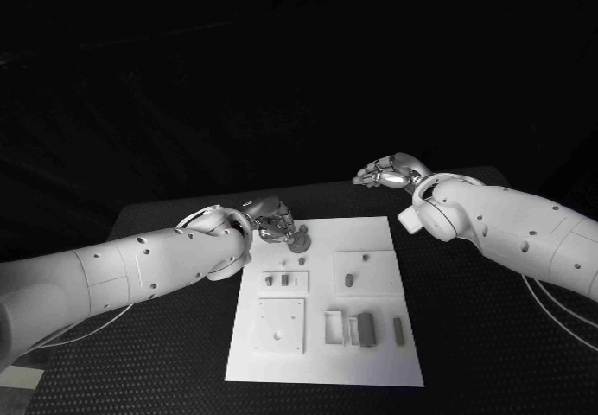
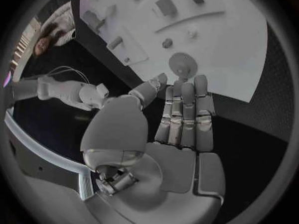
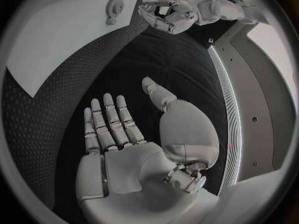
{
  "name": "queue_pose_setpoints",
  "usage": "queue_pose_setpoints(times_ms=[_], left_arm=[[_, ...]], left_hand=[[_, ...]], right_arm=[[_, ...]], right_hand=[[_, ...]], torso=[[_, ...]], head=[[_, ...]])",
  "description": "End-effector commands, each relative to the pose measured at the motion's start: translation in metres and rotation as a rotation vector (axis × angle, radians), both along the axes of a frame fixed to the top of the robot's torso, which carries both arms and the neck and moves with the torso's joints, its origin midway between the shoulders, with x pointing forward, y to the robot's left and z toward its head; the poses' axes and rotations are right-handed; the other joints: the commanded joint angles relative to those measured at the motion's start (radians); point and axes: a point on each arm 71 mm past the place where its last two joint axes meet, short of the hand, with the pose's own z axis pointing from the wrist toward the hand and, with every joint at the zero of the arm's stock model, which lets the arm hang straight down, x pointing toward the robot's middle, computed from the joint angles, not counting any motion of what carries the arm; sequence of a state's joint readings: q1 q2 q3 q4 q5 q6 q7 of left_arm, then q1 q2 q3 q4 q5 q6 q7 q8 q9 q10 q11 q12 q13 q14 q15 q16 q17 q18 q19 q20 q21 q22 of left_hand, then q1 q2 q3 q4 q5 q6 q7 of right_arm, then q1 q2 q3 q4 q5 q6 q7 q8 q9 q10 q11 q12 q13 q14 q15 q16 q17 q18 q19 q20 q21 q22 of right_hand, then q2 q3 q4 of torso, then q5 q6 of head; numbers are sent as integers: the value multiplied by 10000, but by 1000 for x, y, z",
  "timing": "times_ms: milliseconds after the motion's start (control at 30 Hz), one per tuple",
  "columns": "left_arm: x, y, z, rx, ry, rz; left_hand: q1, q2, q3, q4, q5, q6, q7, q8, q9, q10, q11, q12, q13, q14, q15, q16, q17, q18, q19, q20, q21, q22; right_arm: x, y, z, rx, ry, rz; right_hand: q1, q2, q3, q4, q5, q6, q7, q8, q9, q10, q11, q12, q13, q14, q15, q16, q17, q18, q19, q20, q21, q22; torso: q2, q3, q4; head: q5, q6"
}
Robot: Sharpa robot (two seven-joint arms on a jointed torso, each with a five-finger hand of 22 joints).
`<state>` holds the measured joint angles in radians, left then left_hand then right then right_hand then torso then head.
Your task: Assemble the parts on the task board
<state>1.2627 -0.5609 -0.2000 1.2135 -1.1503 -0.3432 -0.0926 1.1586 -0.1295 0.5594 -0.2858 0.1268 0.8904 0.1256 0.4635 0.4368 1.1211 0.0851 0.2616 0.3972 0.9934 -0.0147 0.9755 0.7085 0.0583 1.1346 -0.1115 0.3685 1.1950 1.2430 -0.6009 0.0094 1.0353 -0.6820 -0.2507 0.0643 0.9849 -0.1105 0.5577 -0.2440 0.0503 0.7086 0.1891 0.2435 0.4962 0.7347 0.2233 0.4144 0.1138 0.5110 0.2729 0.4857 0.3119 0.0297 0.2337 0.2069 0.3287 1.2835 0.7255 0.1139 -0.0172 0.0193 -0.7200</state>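
A black table with a finely dotted, textured top stands in a dark room, everything beyond its far edge lost in blackness, light falling on the middle of it and on the robot's arms.

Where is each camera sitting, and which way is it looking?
Head view: on the robot's head, looking down at the white task board; left robot hand and right robot hand show.
Left wrist view: behind the left robot hand, facing the task board; its palm and fingers show.
Right wrist view: behind the right robot hand, facing the black table; its palm shows.
Shared: both wrist views show the round part.
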Motion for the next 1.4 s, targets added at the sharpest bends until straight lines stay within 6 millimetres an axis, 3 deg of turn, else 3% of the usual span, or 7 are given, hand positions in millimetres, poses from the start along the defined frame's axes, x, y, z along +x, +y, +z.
queue_pose_setpoints(times_ms=[33,533,633,867,1400], left_arm=[[-6,-15,4,926,-2208,-1761],[-22,-38,-20,2282,-2270,-3314],[-24,-40,-23,2328,-2193,-3368],[-23,-39,-27,2706,-2075,-3373],[-19,-33,-37,3149,-1867,-3095]], left_hand=[[110,-30,27,-1,-13,71,-13,-121,-35,38,37,-259,-135,217,-35,98,52,197,211,-62,103,71],[167,-230,-197,21,-263,335,-15,-376,-96,239,18,-969,-523,1037,-96,539,232,508,1030,-128,573,410],[105,-295,-248,27,-285,-9,-48,-652,-212,164,68,-1180,-637,1039,-53,534,238,533,1028,-98,570,450],[41,-276,-317,52,-297,286,31,-631,-207,345,60,-1389,-760,1118,-62,639,309,605,1121,-90,636,573],[72,-220,-323,79,-183,332,66,-739,-252,457,46,-1574,-855,1224,-79,975,468,680,1292,-115,847,815]], right_arm=[[0,2,0,14,-2,161],[0,3,0,21,5,192],[0,3,0,24,9,208],[0,2,0,17,11,189],[-1,4,0,43,1,246]], right_hand=[[-48,44,-19,28,-19,-82,505,35,-14,-1,49,64,-15,-88,16,54,-15,-48,-60,13,-35,10],[-50,53,-21,30,-19,-84,506,39,-19,-1,50,68,-25,-90,17,58,-18,-44,-57,15,-40,17],[-51,54,-22,30,-19,-85,506,40,-20,-1,50,69,-26,-91,17,59,-18,-44,-56,16,-41,18],[-53,56,-23,32,-19,-86,506,41,-22,0,50,70,-30,-91,17,61,-19,-42,-54,16,-43,21],[-56,59,-27,33,-19,-89,506,47,-30,0,50,75,-44,-93,18,67,-23,-37,-50,18,-50,30]], torso=[[17,6,-30],[2,-3,-6],[2,-6,-5],[-4,-1,-9],[-1,3,-8]], head=[[-18,32],[-64,-12],[-84,-24],[-99,-43],[-159,-55]])
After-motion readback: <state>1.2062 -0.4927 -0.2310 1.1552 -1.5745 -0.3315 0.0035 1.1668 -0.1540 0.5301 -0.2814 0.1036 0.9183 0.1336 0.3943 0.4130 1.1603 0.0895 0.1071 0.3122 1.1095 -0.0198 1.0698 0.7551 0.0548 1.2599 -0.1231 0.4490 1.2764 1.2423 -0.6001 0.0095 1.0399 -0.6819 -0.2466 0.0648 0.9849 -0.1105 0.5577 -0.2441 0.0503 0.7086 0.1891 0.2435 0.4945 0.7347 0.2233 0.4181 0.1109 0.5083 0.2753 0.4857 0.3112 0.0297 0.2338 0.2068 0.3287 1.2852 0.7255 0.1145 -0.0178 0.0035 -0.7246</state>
